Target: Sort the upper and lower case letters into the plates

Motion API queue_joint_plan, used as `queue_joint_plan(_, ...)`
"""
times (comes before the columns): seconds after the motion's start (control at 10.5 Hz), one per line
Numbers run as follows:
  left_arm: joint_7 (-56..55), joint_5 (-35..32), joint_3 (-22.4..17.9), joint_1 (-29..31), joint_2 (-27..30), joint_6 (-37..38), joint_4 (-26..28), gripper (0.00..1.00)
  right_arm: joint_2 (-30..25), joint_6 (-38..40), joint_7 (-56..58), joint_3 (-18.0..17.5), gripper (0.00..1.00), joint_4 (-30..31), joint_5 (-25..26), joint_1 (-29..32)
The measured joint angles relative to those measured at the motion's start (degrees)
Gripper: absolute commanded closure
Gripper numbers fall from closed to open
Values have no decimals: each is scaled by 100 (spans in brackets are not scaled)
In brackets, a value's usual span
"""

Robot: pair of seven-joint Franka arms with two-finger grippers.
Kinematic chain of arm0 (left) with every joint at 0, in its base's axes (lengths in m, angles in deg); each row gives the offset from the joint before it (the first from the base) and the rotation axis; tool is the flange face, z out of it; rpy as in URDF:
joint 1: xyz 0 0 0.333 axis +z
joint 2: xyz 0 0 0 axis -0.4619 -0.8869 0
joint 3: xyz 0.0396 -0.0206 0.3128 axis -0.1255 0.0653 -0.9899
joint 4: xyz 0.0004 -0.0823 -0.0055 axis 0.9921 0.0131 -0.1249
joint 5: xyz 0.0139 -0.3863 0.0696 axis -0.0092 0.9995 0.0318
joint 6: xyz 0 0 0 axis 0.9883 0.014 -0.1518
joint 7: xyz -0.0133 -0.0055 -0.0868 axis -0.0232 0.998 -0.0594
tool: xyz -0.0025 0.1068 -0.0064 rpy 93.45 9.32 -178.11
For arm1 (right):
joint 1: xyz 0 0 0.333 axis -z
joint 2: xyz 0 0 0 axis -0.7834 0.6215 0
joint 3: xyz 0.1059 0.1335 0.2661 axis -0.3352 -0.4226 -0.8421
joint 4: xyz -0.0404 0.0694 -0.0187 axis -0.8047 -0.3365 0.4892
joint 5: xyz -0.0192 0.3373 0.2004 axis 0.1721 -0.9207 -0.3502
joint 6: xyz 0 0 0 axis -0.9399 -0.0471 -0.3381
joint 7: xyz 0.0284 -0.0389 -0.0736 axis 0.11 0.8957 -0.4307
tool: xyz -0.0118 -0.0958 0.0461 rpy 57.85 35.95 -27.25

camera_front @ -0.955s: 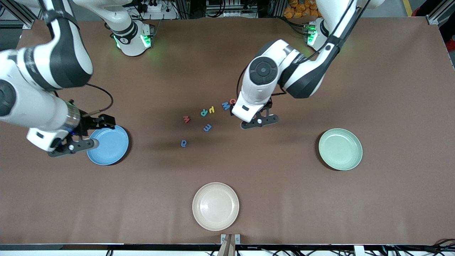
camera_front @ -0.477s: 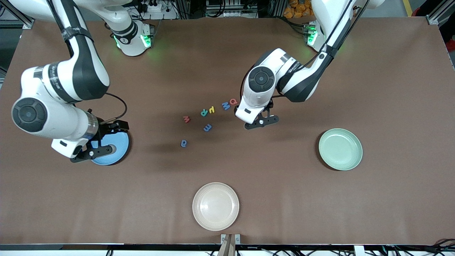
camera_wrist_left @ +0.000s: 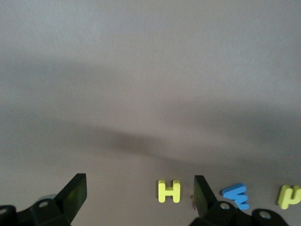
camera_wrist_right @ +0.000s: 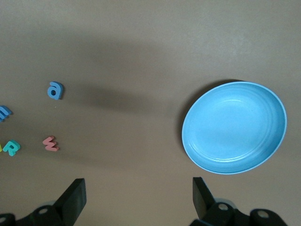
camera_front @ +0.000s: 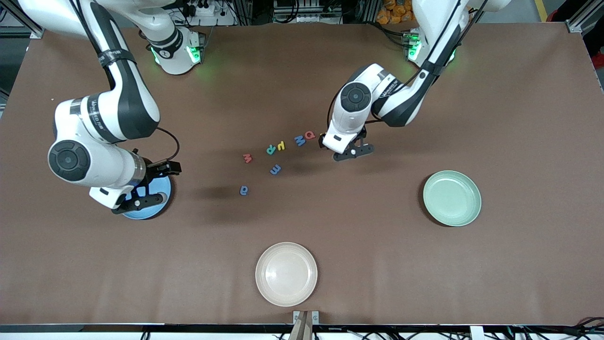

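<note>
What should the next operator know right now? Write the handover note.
Left gripper: open, empty, low over the table beside the red Q, with a yellow H between its fingers in the left wrist view.
Right gripper: open, empty, over the blue plate.
Letters: loose at mid-table.
Green plate: at the left arm's end, empty.
Done: nothing sorted.
Left: every letter.

The right arm covers much of the blue plate [camera_front: 155,196]; the left arm hides the yellow H [camera_wrist_left: 169,191].
</note>
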Motion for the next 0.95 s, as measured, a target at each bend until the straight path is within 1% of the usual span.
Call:
queue_joint_plan(0.19,-127,0,15,-221,30,-96,250,0,-185,-423,-298,-4,0,484,-24,-121)
queue_joint_plan(0.29,-190,0,34,-321,27,-167,314,0,-253,-495,-579,-8,0,620,-25,-264)
queue_joint_plan(0.48,-289,0,45,-528,2,-271,377,0,-347,-537,-1047,-11,0,727,-25,-534)
queue_joint_plan(0.76,-293,0,42,-578,-222,-458,373,0,-354,-606,-1127,23,0,758,-25,-563)
queue_joint_plan(0.95,-293,-75,42,-580,-467,-713,358,0,-345,-822,-1139,40,0,833,-25,-560)
